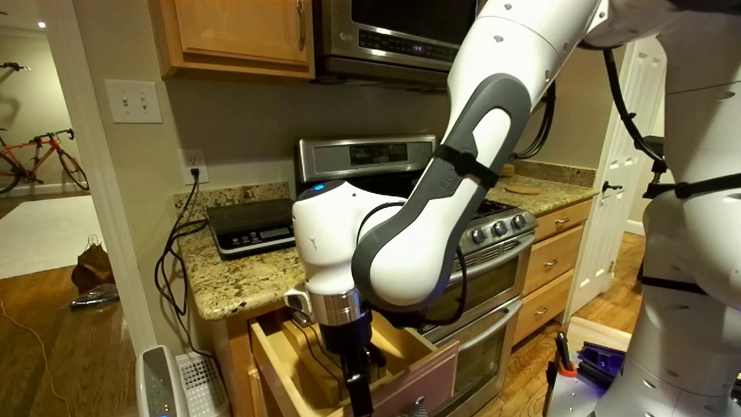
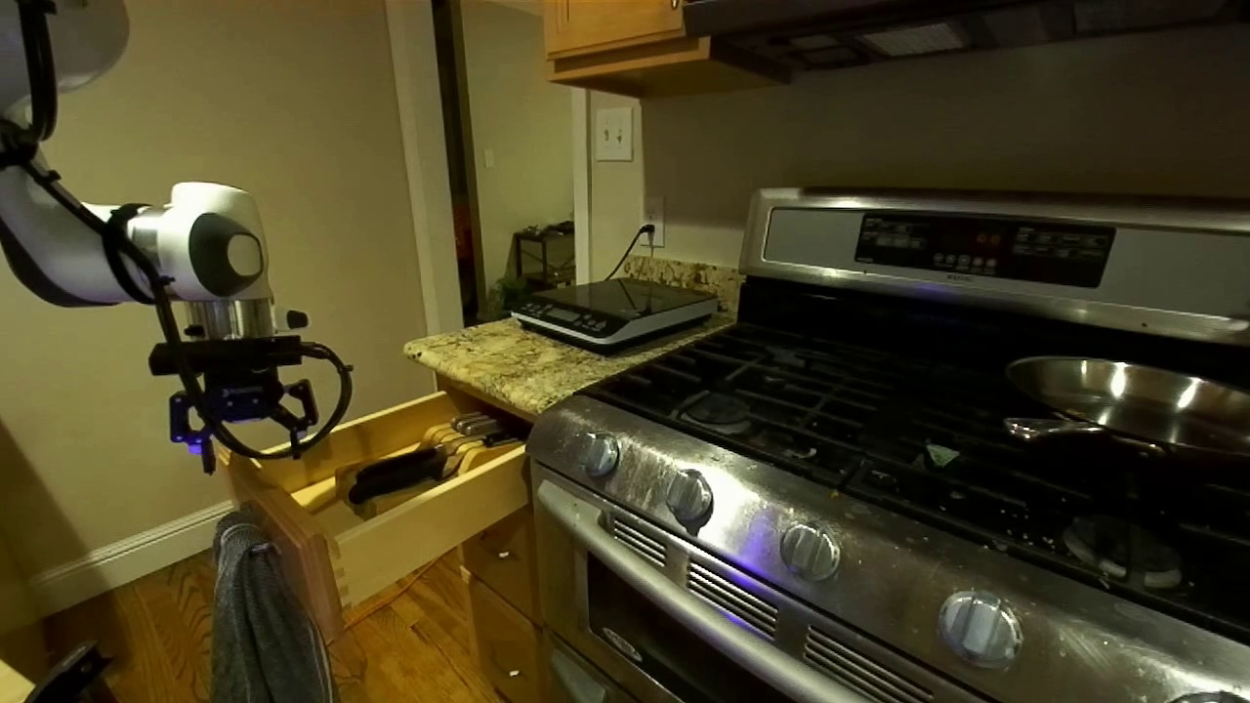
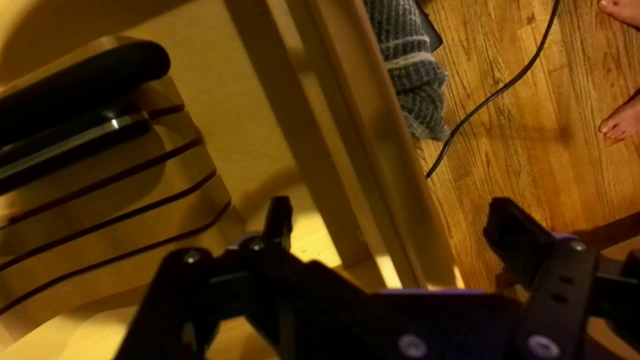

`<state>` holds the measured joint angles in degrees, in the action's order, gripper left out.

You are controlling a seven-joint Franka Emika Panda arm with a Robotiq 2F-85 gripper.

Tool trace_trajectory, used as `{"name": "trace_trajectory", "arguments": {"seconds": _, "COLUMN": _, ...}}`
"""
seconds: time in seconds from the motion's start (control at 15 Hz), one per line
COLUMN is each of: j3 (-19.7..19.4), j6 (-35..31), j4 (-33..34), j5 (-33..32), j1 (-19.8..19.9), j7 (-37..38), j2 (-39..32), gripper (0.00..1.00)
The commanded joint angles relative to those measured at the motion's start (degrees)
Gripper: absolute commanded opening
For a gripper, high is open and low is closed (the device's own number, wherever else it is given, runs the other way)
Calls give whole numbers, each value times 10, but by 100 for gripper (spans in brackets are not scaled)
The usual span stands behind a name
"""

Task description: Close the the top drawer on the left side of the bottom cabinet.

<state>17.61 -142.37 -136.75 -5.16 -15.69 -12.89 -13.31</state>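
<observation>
Drawer (image 2: pixel 430 532) stands pulled out of the bottom cabinet (image 2: pixel 493 576) at eight o'clock in an exterior view. Your gripper (image 3: pixel 390 215) is spread at the drawer's front end; in the wrist view the front panel (image 3: pixel 392 150) crosses between the fingertips, though contact cannot be confirmed. Inside, at nine o'clock, you have a slotted tray (image 3: pixel 100 205) bearing dark-handled knives (image 3: pixel 100 77). A grey towel (image 2: pixel 259 605) hangs on the panel's outer face.
</observation>
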Motion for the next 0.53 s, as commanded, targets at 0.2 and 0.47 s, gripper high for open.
{"name": "trace_trajectory", "arguments": {"seconds": 0.2, "j3": -13, "j6": -51, "j4": -14, "j5": -42, "j1": -2, "j7": 3, "j2": -12, "gripper": 100}}
{"name": "trace_trajectory", "arguments": {"seconds": 0.47, "j3": -36, "j6": -67, "j4": -8, "j5": -112, "j1": -3, "j7": 9, "j2": -16, "gripper": 100}}
